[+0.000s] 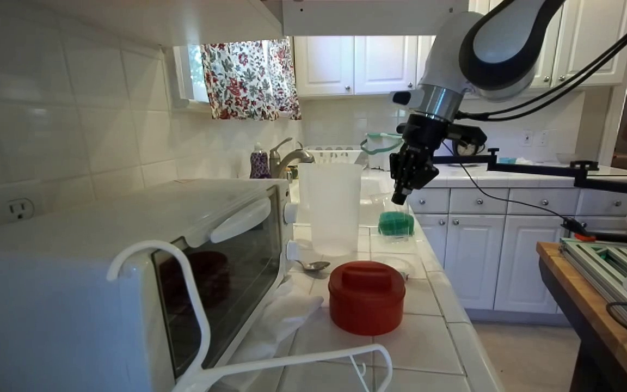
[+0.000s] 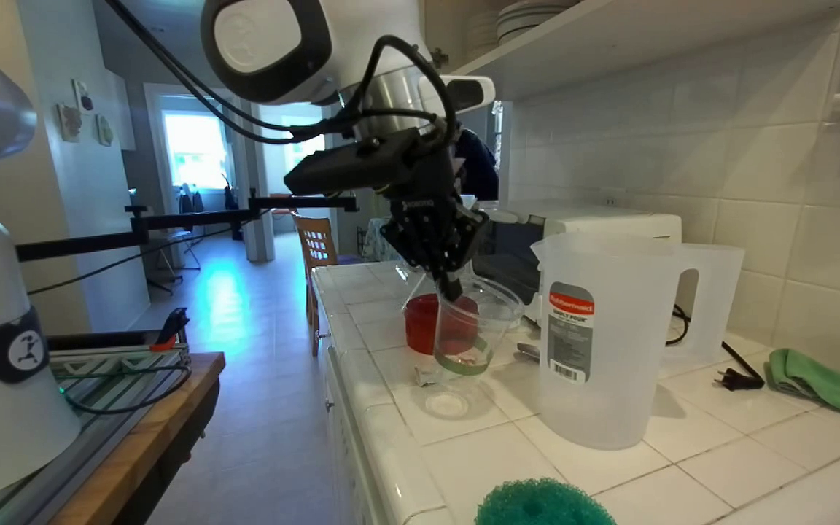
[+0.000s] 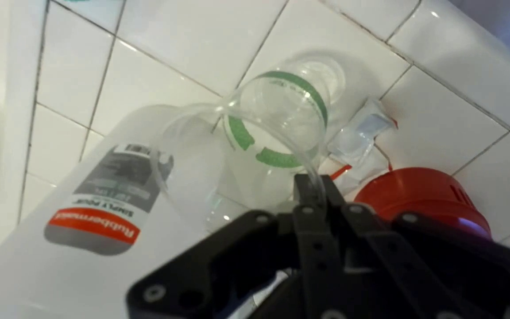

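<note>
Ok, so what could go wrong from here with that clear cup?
The gripper pinches the clear plastic cup only at its rim, so it might slip or swing. The Rubbermaid pitcher stands close by and could get bumped. The tiled counter's edge is near too, so a dropped cup might roll off.
</note>
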`<state>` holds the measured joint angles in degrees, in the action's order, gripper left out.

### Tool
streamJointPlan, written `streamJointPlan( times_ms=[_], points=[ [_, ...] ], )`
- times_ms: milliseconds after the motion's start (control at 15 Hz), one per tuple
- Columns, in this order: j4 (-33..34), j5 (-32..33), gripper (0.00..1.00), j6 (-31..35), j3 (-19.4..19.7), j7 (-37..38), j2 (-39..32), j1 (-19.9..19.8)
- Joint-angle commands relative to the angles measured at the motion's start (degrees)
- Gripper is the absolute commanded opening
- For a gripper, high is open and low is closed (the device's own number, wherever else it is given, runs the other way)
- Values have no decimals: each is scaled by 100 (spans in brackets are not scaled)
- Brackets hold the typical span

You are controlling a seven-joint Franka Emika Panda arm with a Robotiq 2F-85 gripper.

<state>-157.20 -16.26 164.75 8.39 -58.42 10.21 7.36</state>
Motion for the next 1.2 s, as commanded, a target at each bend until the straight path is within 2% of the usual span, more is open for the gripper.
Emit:
streamJointPlan(
  times_ms=[0,333,400,467,1000,1133],
  points=[
    [34,49,2,296,25,-7,-353,-66],
    [132,71,2,436,40,27,-642,-113],
    [152,44,11,455,44,16,-674,-107],
    [163,44,32,463,45,21,-693,-110],
    [255,16,90,408,50,25,-701,-145],
    [231,33,100,384,40,39,-649,-150]
  ],
)
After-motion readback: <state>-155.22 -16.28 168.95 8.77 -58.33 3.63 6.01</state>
